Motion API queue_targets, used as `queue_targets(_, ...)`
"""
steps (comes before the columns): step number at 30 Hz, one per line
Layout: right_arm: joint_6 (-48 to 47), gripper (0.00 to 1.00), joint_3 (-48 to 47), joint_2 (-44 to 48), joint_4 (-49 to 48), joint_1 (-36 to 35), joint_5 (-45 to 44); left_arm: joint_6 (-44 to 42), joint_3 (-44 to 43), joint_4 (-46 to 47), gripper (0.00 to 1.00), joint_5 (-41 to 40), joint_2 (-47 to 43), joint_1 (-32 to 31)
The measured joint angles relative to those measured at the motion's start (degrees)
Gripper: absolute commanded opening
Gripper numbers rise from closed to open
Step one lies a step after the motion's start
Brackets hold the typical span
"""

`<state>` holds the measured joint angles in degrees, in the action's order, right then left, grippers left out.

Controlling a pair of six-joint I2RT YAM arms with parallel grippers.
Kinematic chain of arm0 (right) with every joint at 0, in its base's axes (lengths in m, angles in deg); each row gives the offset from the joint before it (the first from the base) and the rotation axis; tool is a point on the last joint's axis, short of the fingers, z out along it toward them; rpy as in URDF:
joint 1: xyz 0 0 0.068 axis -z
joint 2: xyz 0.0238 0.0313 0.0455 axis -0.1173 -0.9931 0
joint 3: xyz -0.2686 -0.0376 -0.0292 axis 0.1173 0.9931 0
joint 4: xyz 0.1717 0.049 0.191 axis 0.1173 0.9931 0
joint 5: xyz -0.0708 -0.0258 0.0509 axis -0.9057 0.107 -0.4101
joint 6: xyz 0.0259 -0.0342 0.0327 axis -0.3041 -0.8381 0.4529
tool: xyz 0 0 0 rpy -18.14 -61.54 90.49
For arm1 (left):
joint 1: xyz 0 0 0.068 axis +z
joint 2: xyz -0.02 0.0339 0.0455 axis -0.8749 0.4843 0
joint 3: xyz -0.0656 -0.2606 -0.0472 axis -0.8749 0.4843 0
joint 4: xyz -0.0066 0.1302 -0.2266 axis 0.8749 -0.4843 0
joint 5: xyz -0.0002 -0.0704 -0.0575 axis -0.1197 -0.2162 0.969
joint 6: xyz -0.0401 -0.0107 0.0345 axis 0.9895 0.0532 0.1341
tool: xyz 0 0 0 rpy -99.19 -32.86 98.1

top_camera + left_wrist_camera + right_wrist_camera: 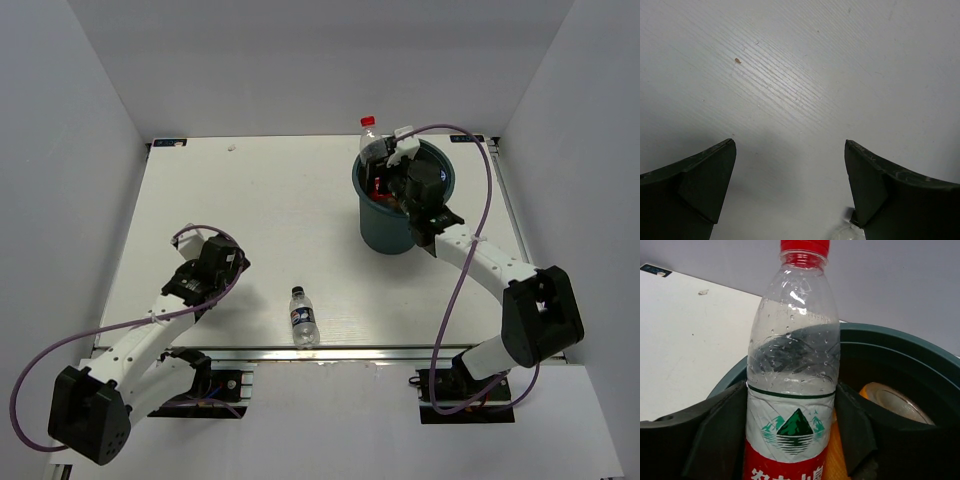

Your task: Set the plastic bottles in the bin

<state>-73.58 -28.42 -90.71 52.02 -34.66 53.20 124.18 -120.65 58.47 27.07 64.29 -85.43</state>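
Fingers on the right (pixel 707 440) grip a red-label, mountain-logo bottle (pixel 792 390); left fingers (pixel 695 187) gape wide.

Worktop (pixel 270 220): white, matte, rectangular; fine parallel ridges across surface in left wrist view. Plain pale grey panels enclose it: back wall (pixel 320 60), left wall (pixel 60 180), right wall (pixel 590 150), each meeting worktop edge. Silver rail (pixel 370 353) runs along near edge; white ledge (pixel 330 430) beyond it, nearer camera. Dark bracket (pixel 165 143) at far left corner, second one at far right. Small white speck (pixel 232 147) near far edge. Tiny brown fleck (pixel 737 60) on ridged surface. Light soft, even; shadows faint; mild sheen on ridges.
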Motion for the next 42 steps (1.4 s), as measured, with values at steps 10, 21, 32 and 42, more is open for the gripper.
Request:
queue_targets(10,-0.55,0.87,-4.37,-0.04,4.66,0.13,-1.57,-0.44,0.0,2.25,0.98,2.34,0.76,0.0)
queue_targets(21,1.2,0.89,-12.81,3.3,10.38,0.04,-0.46,-3.48,0.15,7.15,0.98,10.99,1.11,0.02)
queue_targets(32,19.39,0.89,-9.4,26.67,31.95,1.99,-33.51,-9.81,1.51,12.04,0.98,24.81,5.77,-15.32)
queue_targets(42,38.23,0.89,4.57,35.39,55.93,17.46,-40.65,-11.45,2.69,14.88,0.98,30.67,15.82,-21.81)
